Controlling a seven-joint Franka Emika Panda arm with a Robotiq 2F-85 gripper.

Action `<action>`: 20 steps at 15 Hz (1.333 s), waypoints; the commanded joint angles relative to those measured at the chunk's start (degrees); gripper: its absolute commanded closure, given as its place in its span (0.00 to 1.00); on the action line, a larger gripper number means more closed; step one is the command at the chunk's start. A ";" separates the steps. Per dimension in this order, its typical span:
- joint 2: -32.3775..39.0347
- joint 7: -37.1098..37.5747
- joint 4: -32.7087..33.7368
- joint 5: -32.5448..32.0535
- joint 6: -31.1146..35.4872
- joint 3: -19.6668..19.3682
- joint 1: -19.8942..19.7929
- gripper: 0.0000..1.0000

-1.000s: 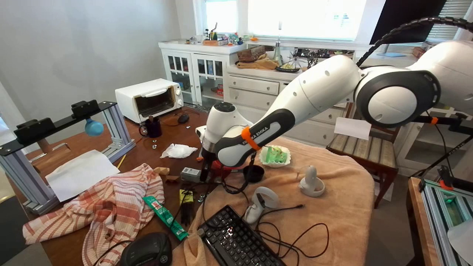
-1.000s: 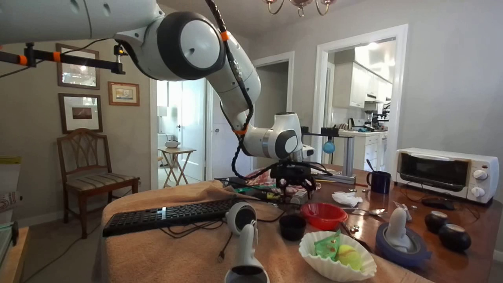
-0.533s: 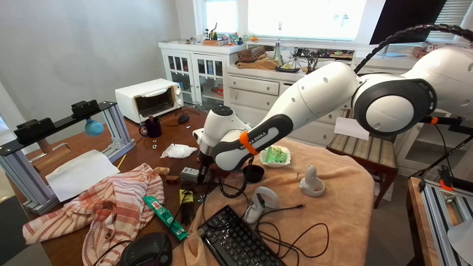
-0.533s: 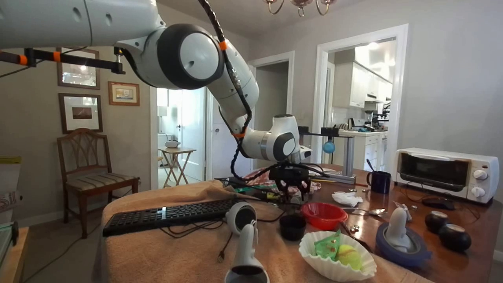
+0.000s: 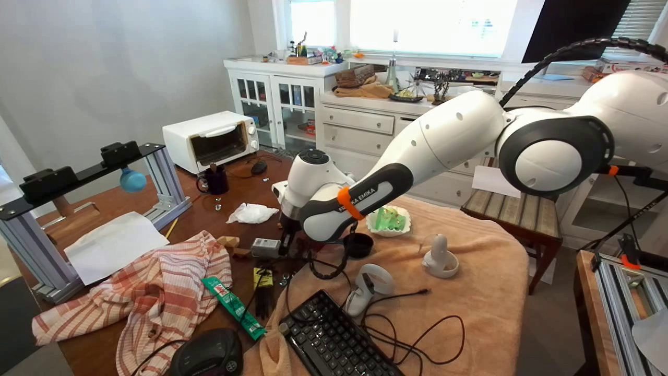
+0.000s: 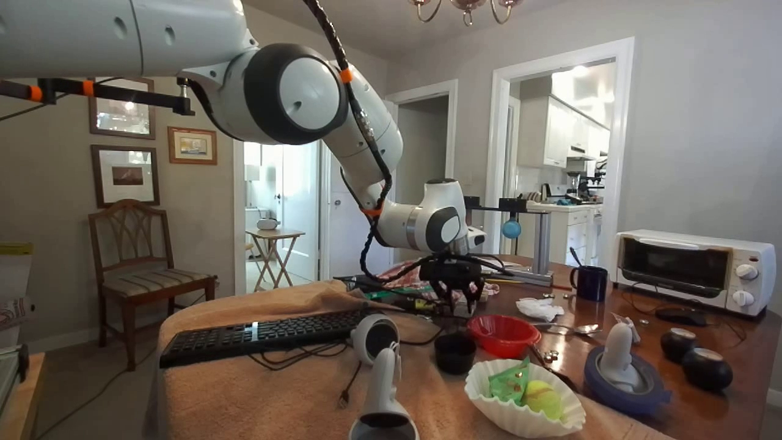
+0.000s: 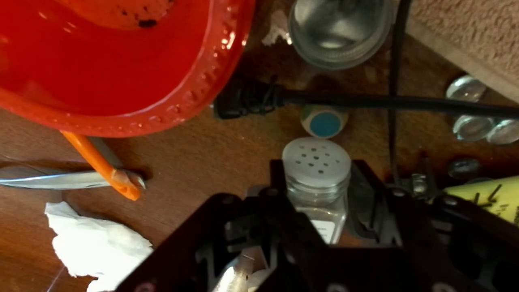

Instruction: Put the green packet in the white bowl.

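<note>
The green packet (image 6: 507,384) rests inside the white bowl (image 6: 489,408), a fluted one, together with a yellow-green ball (image 6: 544,400). The same packet (image 5: 385,220) and bowl (image 5: 391,233) show in an exterior view, well away from the gripper. Low over the table my gripper (image 7: 316,164) has a clear glass shaker (image 7: 316,172) with a grey holed lid between its fingers. The pads meet the glass body on both sides, so the jaws are shut on it. Part of the shaker's body hides behind the left finger. In an exterior view the shaker sticks out from my gripper's fingers.
The red bowl (image 6: 504,351) lies close beside the gripper, with a black cup (image 6: 454,354) near it. A black cable (image 7: 357,102) crosses close to the shaker. Crumpled white tissue (image 7: 97,247), a keyboard (image 5: 334,334), a long dark-green sachet (image 5: 232,308) and controllers occupy the table.
My gripper has come down and its jaws have drawn together around the shaker. The shaker has shifted slightly left in an exterior view. Bowl and packet have not moved.
</note>
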 commanded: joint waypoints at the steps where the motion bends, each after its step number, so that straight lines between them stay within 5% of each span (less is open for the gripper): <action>1: 1.58 0.13 3.20 -0.03 -2.28 -1.17 1.05 0.82; 10: -5.61 -7.23 3.96 -8.18 -13.53 -6.25 5.29 0.82; 20: -7.35 -18.12 5.63 -9.13 -19.09 -4.23 5.01 0.82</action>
